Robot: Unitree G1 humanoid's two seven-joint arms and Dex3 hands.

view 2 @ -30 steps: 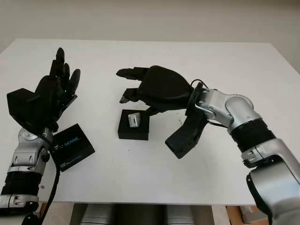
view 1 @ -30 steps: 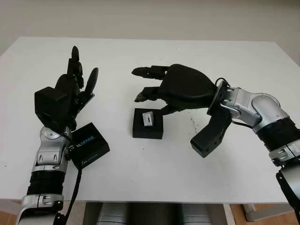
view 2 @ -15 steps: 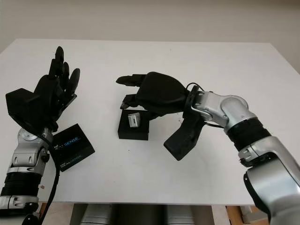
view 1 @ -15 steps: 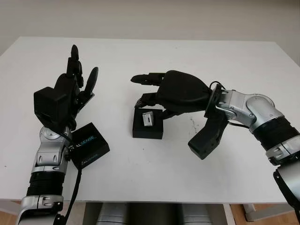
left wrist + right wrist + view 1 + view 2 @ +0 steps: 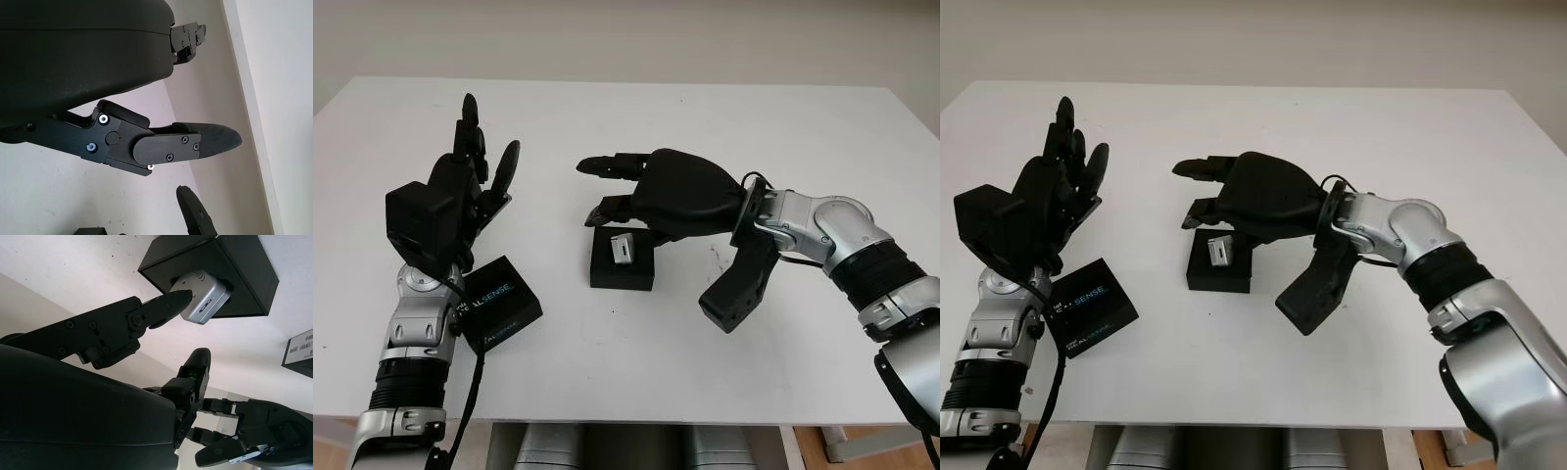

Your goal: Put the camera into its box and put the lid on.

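The open black box [image 5: 623, 266] sits at the table's middle with the silver camera [image 5: 624, 249] lying in it, tilted. My right hand [image 5: 597, 191] hovers over the box's far side, open and holding nothing. In the right wrist view one fingertip [image 5: 178, 297] overlaps the camera [image 5: 205, 296] inside the box [image 5: 244, 271]. The black lid [image 5: 499, 304], printed SENSE, lies flat to the left of the box. My left hand [image 5: 484, 147] is raised above the table beyond the lid, open and empty.
The white table [image 5: 705, 117] ends in a front edge close below the lid. The right arm's black wrist block [image 5: 739, 284] hangs just right of the box. Bare tabletop lies behind and to the right of both hands.
My right hand has slid left and a little lower, so it now covers the box's far edge. Left hand, lid and box have stayed put.
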